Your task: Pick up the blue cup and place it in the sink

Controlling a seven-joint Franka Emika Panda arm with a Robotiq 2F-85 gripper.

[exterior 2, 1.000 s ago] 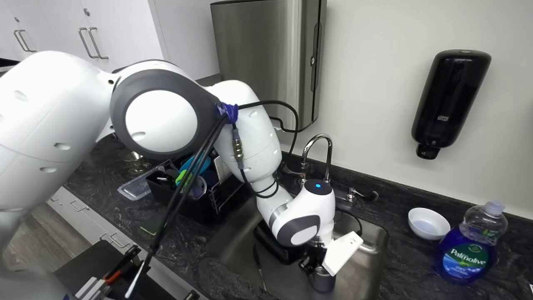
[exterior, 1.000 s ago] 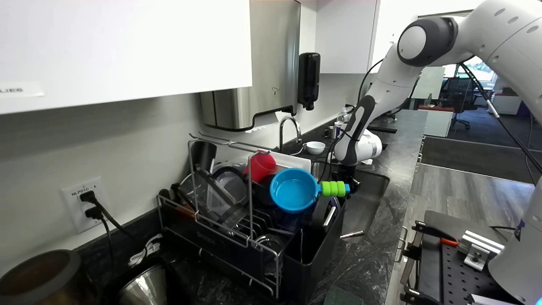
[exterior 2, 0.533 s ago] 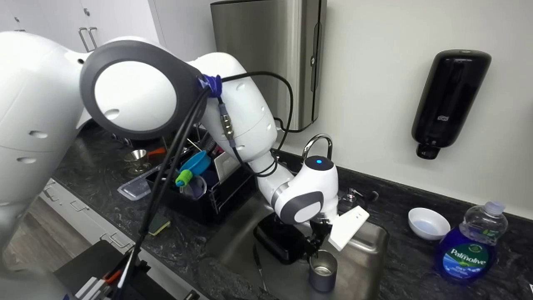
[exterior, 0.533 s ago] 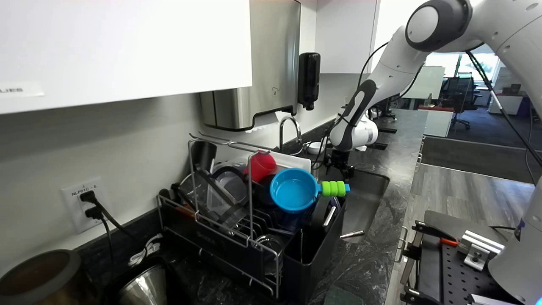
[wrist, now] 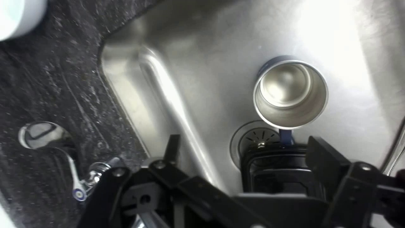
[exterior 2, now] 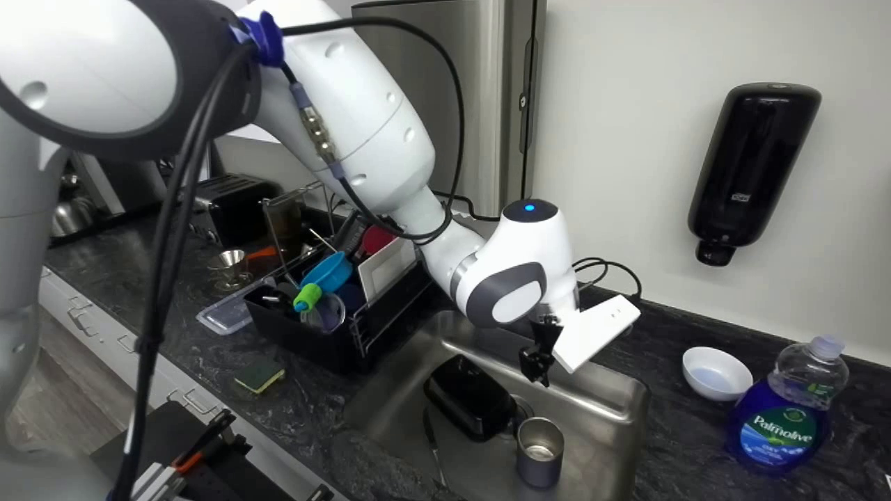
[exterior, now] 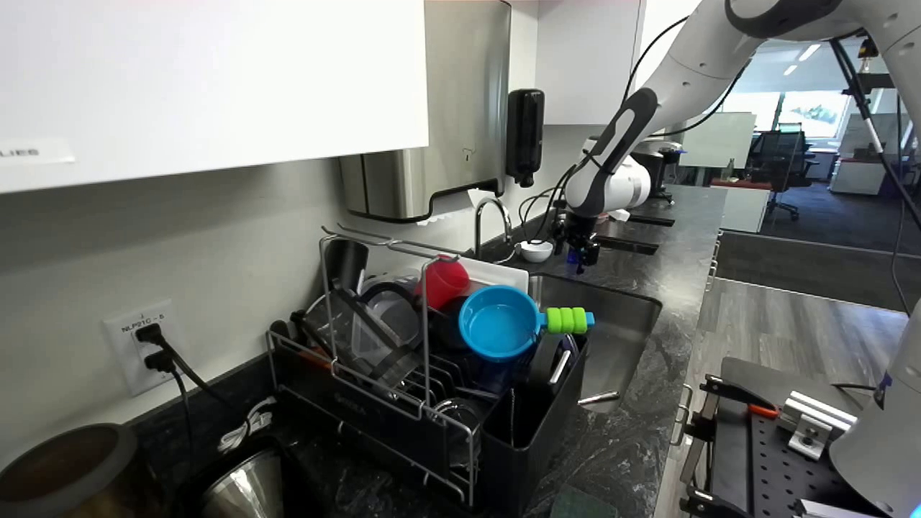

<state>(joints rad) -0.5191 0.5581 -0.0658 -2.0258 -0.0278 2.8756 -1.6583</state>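
In the sink the blue cup stands upright, steel-coloured inside. From above, the wrist view shows its round mouth, a strip of blue outer wall and a blue handle by the drain. My gripper is open, its two fingers wide apart with nothing held between them. It hangs clear above the basin in both exterior views, higher than the cup and nearer the wall, apart from it.
A black container and a thin utensil lie in the sink. Beside it, the dish rack holds a cyan pan, a red cup and a half-hidden dark blue dish. A white bowl and soap bottle stand opposite.
My gripper was down against the cup one second ago. It has risen out of the sink and toward the wall, while the cup stays in place.
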